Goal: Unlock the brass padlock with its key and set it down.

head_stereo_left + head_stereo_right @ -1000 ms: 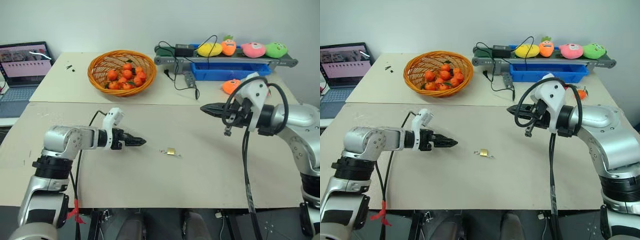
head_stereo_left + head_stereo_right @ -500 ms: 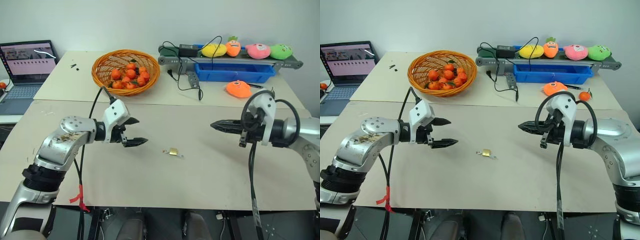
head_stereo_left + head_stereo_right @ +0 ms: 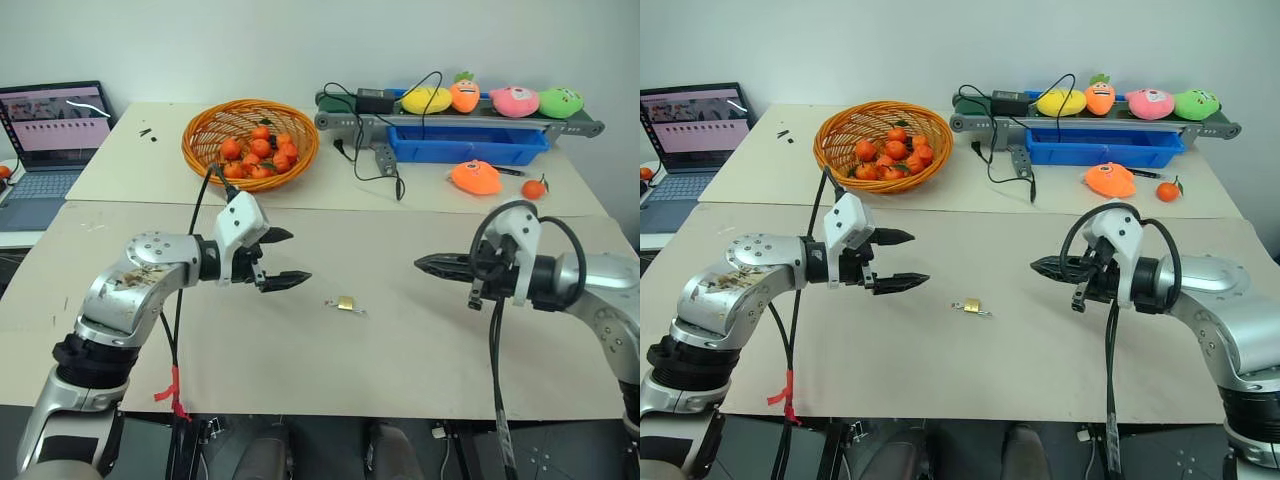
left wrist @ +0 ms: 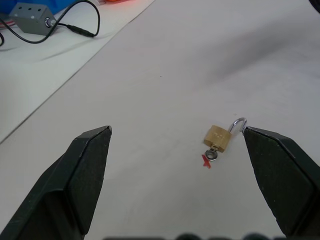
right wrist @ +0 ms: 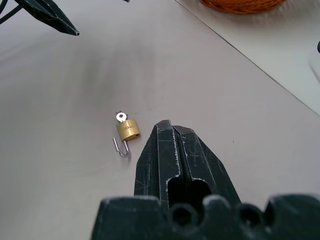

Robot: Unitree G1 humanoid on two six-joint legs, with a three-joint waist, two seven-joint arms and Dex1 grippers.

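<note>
The brass padlock (image 3: 345, 302) is lying flat on the beige table (image 3: 400, 350), just below the middle of the left eye frame, and nothing is touching it. In the wrist views its thin silvery shackle (image 4: 239, 123) is seen swung open, sticking out from one end of the squarish body. The key (image 4: 213, 154) is sitting in the other end, with just its little round head poking out, right next to a tiny red speck (image 4: 205, 160) on the tabletop.

The left gripper (image 3: 282, 258) is being held above the table at left of centre, its two black fingers spread wide apart and gripping nothing. Through its own wrist camera the padlock is being framed in the gap, closer to one fingertip (image 4: 260, 137) but clear of both.

The right gripper (image 3: 428, 264) is being kept at right of centre, fingers clamped fully together on nothing, tip pointing toward the padlock but well apart from it. In the right wrist view the padlock is lying just beside the closed tip, not touching.

Further back, in the upper part of the frame, an orange basket (image 3: 205, 160) of oranges, a laptop (image 3: 48, 130) and a blue tray (image 3: 470, 148) are being left alone.
</note>
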